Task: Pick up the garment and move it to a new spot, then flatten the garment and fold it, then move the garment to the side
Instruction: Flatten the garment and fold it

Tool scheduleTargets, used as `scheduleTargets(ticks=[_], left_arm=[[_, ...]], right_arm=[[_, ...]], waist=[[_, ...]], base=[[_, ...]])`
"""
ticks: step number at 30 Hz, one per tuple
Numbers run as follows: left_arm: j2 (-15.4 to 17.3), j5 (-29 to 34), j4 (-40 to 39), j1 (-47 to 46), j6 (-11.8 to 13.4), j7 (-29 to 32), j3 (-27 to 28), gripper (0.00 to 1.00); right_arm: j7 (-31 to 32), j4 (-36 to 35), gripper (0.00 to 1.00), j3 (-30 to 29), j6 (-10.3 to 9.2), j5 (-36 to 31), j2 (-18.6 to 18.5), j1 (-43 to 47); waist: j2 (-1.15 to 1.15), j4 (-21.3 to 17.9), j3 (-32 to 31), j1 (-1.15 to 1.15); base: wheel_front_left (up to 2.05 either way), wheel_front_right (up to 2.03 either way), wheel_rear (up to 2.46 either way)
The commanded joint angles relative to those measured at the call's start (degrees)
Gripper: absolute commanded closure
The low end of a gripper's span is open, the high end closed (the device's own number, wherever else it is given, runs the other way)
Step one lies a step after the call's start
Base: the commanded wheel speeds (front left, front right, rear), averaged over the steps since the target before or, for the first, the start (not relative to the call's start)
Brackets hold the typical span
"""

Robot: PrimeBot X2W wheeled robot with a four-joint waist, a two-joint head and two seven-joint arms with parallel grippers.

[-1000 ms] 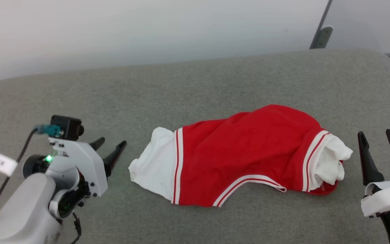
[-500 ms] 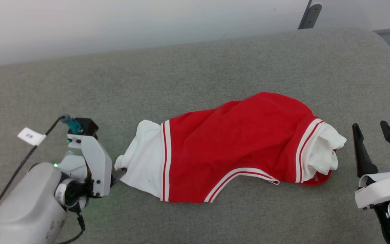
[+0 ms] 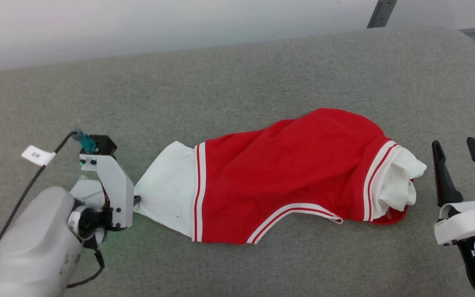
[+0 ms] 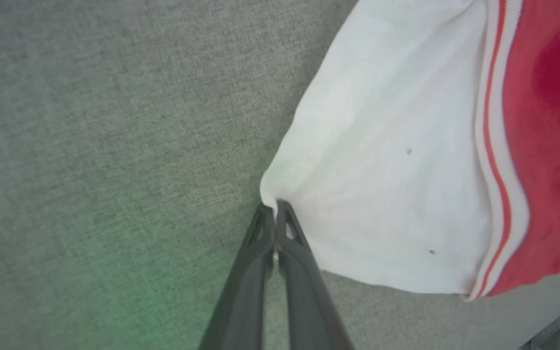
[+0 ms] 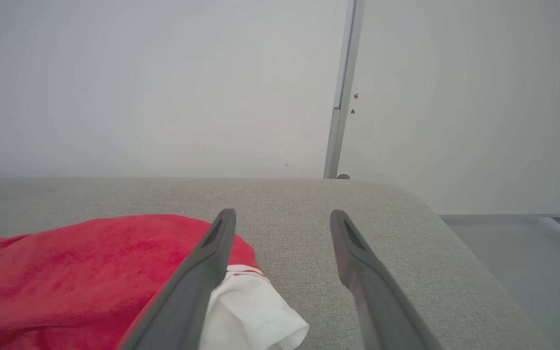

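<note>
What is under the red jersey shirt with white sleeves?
The red soft jersey shirt lies on the grey woven cushion, visible all around it. Anything directly beneath the cloth is covered, so it cannot be told.

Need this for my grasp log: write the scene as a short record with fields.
surface: grey fabric cushion
shirt: red body, white sleeves, striped trim, lying rumpled on the cushion
flat sleeve: pulled to a point at its outer edge
left gripper: shut on the tip of the flat sleeve
bunched sleeve: crumpled at the shirt's other end
right gripper: open, holding nothing, beside the bunched sleeve
task stage: shirt gripped at one sleeve, not yet lifted
</note>
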Motion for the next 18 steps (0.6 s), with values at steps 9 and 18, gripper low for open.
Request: scheduleTargets(ticks=[9, 18], left_arm=[[2.9, 0.7, 2.8, 0.1, 0.0, -2.6, 0.7, 1.00], [7.3, 2.2, 2.7, 1.2, 0.9, -5.3, 1.1, 1.00]], right_arm=[[0.0, 0.2, 0.00, -1.5, -0.09, -0.7, -0.1, 0.7], [1.1, -0.3, 0.00, -1.4, -0.09, -0.5, -0.3, 1.9]], waist=[[0.00, 1.9, -0.9, 0.00], [0.00, 3.0, -2.2, 0.00]], base=[[0.00, 0.00, 0.00], [0.00, 0.00, 0.00]])
